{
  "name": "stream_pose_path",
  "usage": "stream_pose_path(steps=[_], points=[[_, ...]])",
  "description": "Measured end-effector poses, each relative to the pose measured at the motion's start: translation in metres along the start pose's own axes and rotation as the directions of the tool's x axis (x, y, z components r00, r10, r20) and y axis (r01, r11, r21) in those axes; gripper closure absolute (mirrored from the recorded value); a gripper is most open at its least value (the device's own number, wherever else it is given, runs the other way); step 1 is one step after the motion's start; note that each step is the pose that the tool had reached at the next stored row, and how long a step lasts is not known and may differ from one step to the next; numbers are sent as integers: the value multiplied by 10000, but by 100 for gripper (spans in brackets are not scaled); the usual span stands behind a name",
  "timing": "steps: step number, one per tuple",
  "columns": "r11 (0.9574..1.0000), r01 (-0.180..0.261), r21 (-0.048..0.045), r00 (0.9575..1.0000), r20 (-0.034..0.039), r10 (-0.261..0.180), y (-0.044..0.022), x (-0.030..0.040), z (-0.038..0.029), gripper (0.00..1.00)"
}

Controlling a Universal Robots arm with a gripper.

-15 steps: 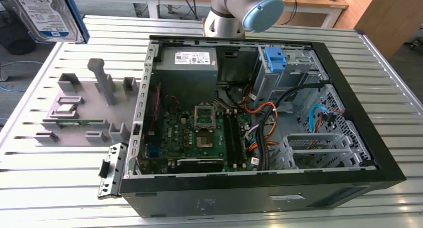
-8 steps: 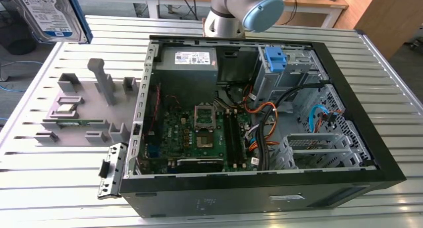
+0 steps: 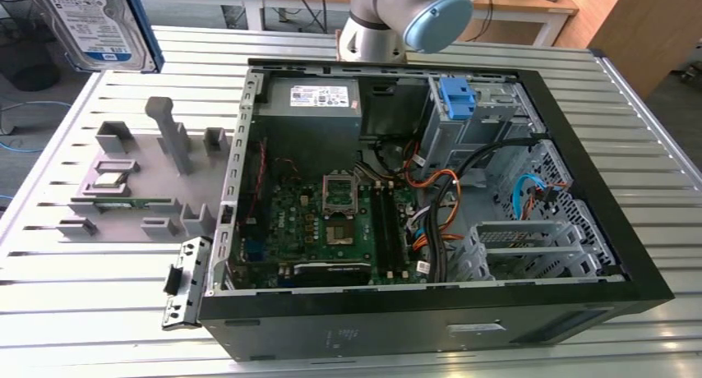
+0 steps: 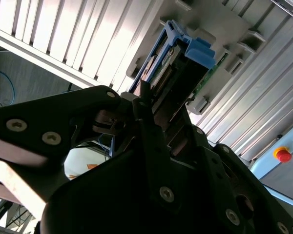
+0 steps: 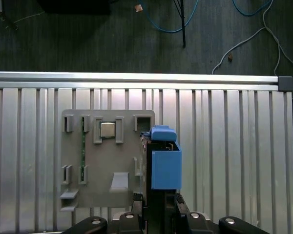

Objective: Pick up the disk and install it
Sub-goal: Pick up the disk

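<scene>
Gripper (image 5: 158, 207), fingers (image 4: 145, 117) clamped on the disk (image 5: 165, 168), blue edge projecting past fingertips, held above grey holder (image 5: 107, 161), open slatted table (image 5: 234, 146) alongside.

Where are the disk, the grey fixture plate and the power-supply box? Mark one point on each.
disk (image 3: 88, 20), exterior view, on its white-and-blue label.
grey fixture plate (image 5: 100, 160), first wrist view, on its bare flat middle.
power-supply box (image 3: 324, 97), exterior view, on its white label.
</scene>
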State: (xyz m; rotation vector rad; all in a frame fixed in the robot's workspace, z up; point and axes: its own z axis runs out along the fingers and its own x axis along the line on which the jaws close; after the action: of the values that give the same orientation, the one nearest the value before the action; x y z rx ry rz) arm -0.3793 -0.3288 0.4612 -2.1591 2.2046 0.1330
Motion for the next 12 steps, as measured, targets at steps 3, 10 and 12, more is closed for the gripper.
stream_pose_path(steps=[3, 10, 12], points=[[10000, 0, 1, 10000, 0, 0, -28, -1, 0, 65], [10000, 0, -1, 10000, 0, 0, -32, -4, -35, 65], [10000, 0, -1, 10000, 0, 0, -32, -6, -57, 65]])
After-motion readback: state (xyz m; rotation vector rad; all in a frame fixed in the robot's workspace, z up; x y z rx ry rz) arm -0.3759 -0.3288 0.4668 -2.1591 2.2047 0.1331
